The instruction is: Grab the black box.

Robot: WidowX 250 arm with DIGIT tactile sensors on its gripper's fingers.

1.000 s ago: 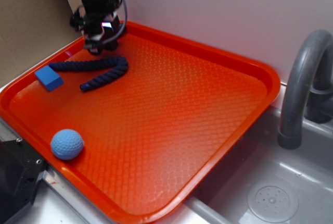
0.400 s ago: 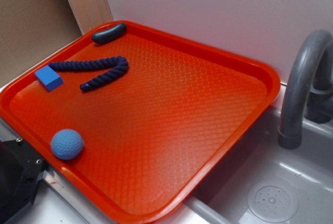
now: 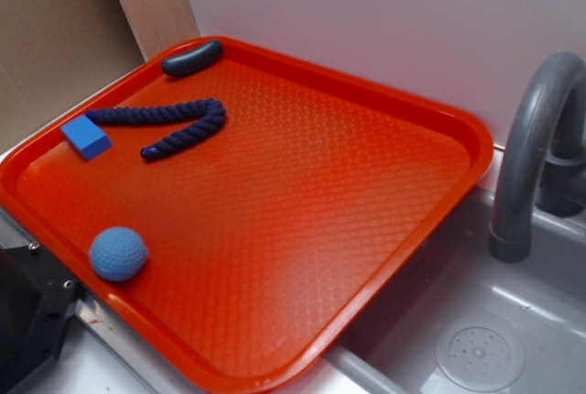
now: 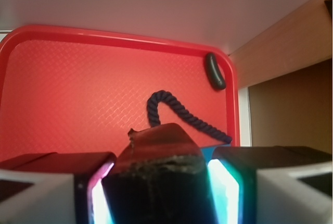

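Observation:
In the wrist view my gripper [image 4: 158,169] is shut on the black box [image 4: 161,195], a matte black block filling the gap between the two fingers [image 4: 52,182], with its top face tinted red. It hangs high above the orange tray [image 4: 62,88]. In the exterior view the gripper and the black box are out of frame above the top left corner; the tray [image 3: 302,202] holds no black box.
On the tray lie a dark grey rounded object [image 3: 191,58] in the back corner, a dark blue rope [image 3: 169,125], a blue block [image 3: 86,136] and a blue ball [image 3: 118,254]. A grey faucet [image 3: 531,147] and sink [image 3: 476,348] stand right of the tray.
The arm has risen from the tray's back left corner and left the exterior view at the top left. The dark grey object it covered now shows.

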